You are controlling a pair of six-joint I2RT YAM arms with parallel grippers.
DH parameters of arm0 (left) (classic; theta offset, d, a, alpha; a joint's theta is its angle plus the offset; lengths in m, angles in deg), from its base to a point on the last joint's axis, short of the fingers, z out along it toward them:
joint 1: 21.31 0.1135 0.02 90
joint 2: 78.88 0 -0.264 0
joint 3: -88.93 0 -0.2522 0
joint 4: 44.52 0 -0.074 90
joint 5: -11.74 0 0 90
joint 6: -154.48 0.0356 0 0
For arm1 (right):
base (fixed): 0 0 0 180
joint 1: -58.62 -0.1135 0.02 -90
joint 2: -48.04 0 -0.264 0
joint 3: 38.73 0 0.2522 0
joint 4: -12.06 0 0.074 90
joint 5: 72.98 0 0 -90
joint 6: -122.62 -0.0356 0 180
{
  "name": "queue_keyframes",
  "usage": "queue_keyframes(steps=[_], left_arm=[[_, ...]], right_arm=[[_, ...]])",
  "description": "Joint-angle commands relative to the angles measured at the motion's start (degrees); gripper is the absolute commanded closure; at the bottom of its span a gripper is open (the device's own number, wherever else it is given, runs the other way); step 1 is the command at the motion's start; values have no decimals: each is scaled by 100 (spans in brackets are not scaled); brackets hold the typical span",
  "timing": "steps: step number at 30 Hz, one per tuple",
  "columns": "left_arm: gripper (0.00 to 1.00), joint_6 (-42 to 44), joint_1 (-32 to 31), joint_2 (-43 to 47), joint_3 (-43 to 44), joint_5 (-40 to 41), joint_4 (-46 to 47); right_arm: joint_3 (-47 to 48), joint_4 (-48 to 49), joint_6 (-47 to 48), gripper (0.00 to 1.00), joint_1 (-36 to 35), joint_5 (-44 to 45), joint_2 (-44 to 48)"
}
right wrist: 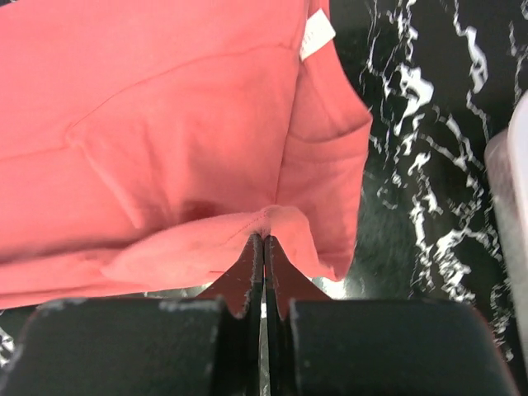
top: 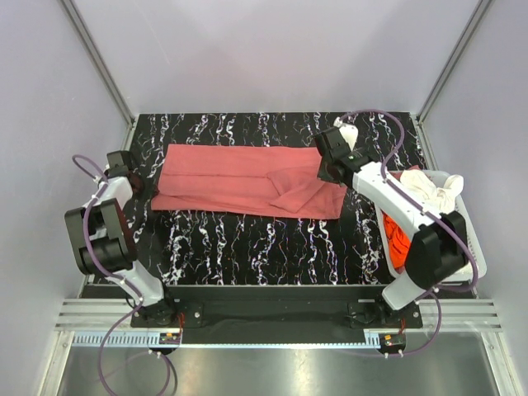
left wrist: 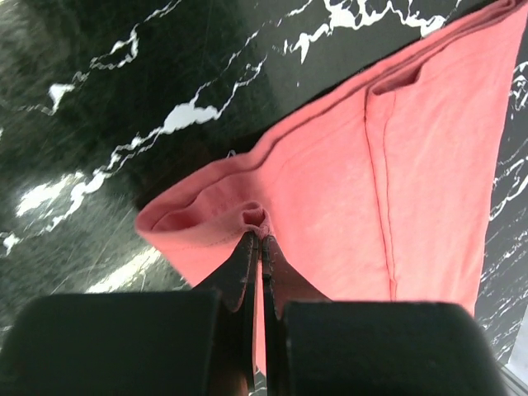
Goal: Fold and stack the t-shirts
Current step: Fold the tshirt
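A large salmon-pink t-shirt [top: 239,177] lies as a long folded strip across the far half of the black marbled table [top: 247,243]. At the strip's left end my left gripper [top: 142,186] is shut on a pinch of its folded edge, which puckers at the closed fingertips [left wrist: 247,247] in the left wrist view. My right gripper [top: 332,172] is shut on the hem at the strip's right end, and the cloth [right wrist: 165,124] bunches over the closed tips [right wrist: 252,256]. An orange t-shirt [top: 398,235] and a cream t-shirt [top: 429,191] sit in the basket.
A white slatted basket [top: 477,252] stands at the table's right edge, under the right arm's upper link. Grey walls and metal frame posts close in the back and sides. A white label [right wrist: 317,35] shows on the pink cloth in the right wrist view.
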Motion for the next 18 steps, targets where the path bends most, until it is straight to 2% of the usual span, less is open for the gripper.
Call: queue_keyframes(steps=[1,9,18], left_arm=[[100,23,-63,-200,469,-128,214],[100,-30,-283,-648,935,-41,188],[100,5,-415,-1132,1453,284,56]], right_arm=[[501,-165,576,100,150,-4,-288],[1362,-402,963,100,449,-39,-999],[1872,-595,1148,100,704,-82,-1228]])
